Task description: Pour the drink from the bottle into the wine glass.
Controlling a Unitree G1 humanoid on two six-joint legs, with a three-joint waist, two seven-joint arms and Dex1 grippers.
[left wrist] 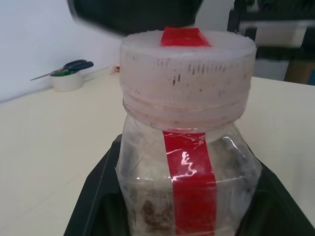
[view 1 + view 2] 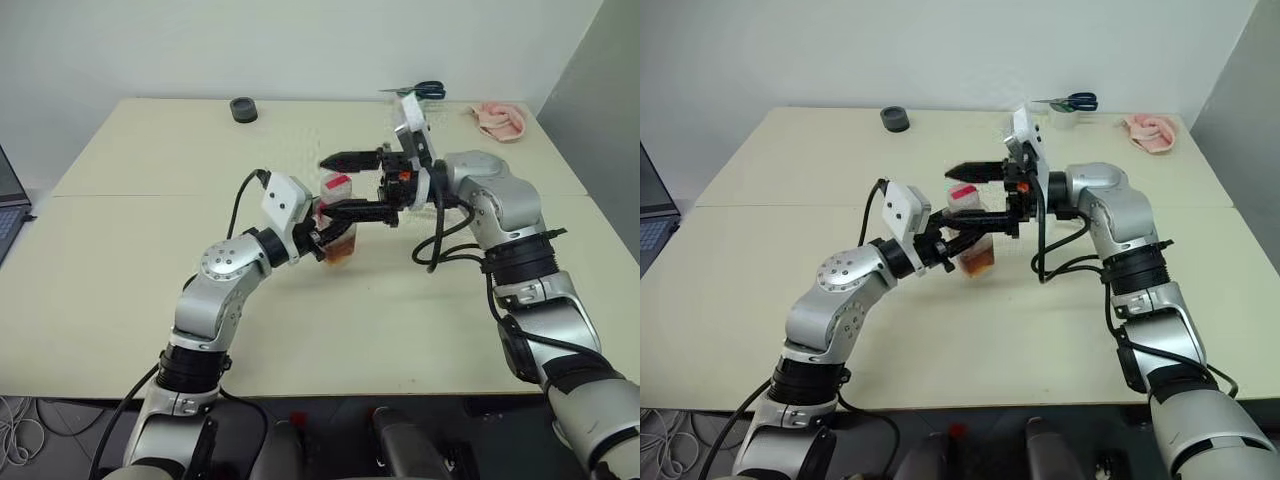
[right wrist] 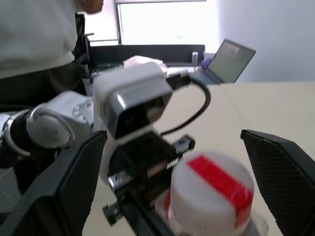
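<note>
Table (image 2: 120, 300): we see a broad cream top, with a fine seam running across it about midway.
Rear wall (image 2: 300, 45): plain white, meeting the table's far edge.
Side wall (image 2: 600, 90): grey, rising at the far right corner.
Laptop (image 2: 10, 200): we note its open edge just beyond the table's left side.
Floor (image 2: 20, 420): dark grey, with loose white cables lying on it below the near left corner.
Window (image 3: 167, 22): we observe a bright pane in the right wrist view, daylight pouring through it.
Person (image 3: 34, 34): a pale grey top, beside the window.
</note>
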